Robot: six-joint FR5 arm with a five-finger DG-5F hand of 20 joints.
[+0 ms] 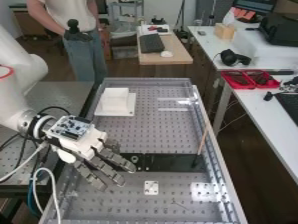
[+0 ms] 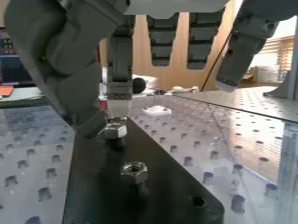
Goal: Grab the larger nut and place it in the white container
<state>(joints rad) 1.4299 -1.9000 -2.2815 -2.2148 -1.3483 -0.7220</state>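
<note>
In the high view, the hand (image 1: 86,145) is low over the left end of the black plate (image 1: 173,162), its fingers extended. The white container (image 1: 115,100) stands farther back on a white base. In the wrist view, two metal nuts sit on upright posts on the black plate (image 2: 93,190). One nut (image 2: 115,129) is beside the thumb tip, which overlaps its edge; the other nut (image 2: 134,172) stands apart. The hand (image 2: 120,60) is open, one straight fingertip just beyond the first nut. Contact there is unclear, and so is which nut is larger.
A small white block (image 1: 151,187) lies on the perforated bench (image 1: 159,135) near the black plate. A thin brown stick (image 1: 203,142) leans at the bench's right side. Raised metal rails (image 1: 206,125) edge the bench. Cables hang beside the arm at the left.
</note>
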